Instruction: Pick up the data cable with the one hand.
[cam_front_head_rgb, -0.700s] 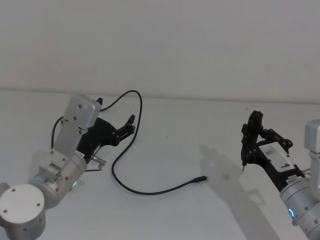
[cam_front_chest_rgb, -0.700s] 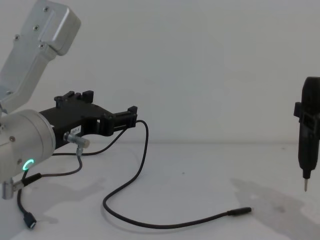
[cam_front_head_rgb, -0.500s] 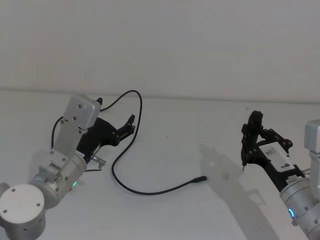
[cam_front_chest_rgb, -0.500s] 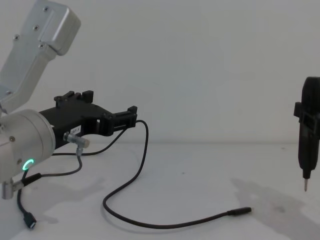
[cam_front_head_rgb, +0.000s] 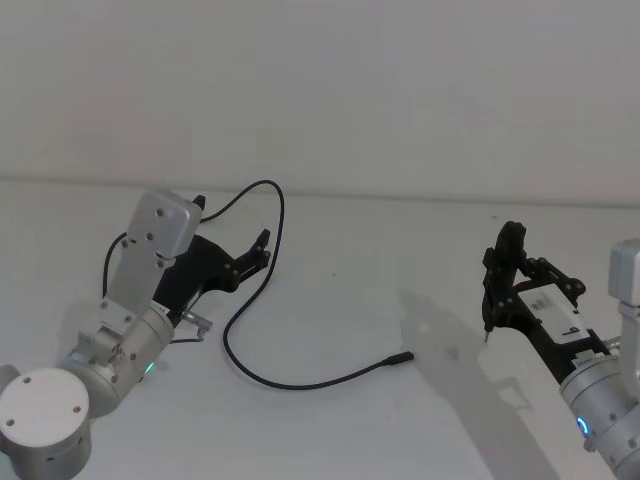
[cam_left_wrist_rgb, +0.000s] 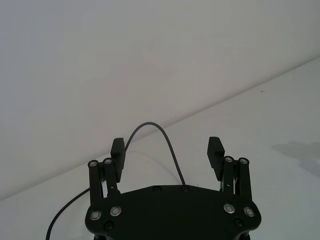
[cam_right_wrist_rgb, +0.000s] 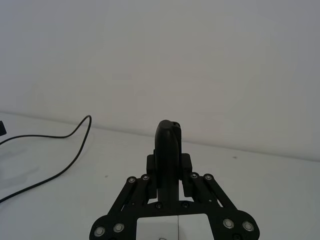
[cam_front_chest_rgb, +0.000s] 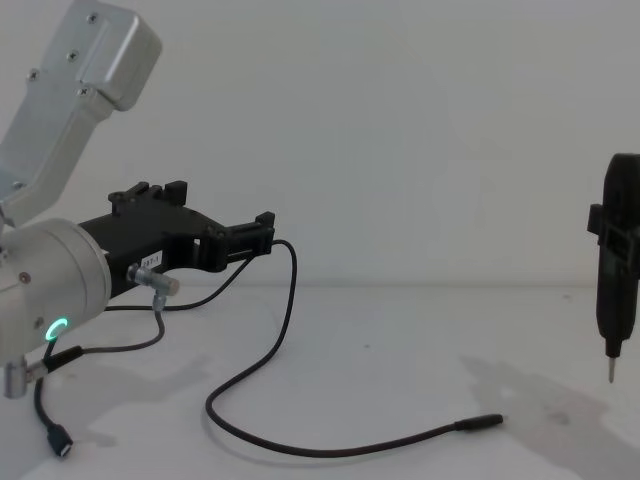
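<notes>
Bottom left of the chest view, nearest us: one end of the data cable w/ a small bluish plug lies under the left arm. Next, low and right of centre on the white table (cam_front_chest_rgb: 400, 330), we see the slim plug (cam_front_chest_rgb: 480, 423) of the data cable (cam_front_chest_rgb: 291, 300). The cable lies slack, bends round at lower centre-left, then climbs to an arch at mid-left. The left gripper (cam_left_wrist_rgb: 166, 149) sits there above the table, fingers spread wide w/ nothing gripped. The arch runs through the gap btwn them; whether it touches, we can't tell. At the right edge, the right gripper (cam_right_wrist_rgb: 168, 175) is clamped on a black pointed tool (cam_front_chest_rgb: 618, 260), tip down and off the table.
</notes>
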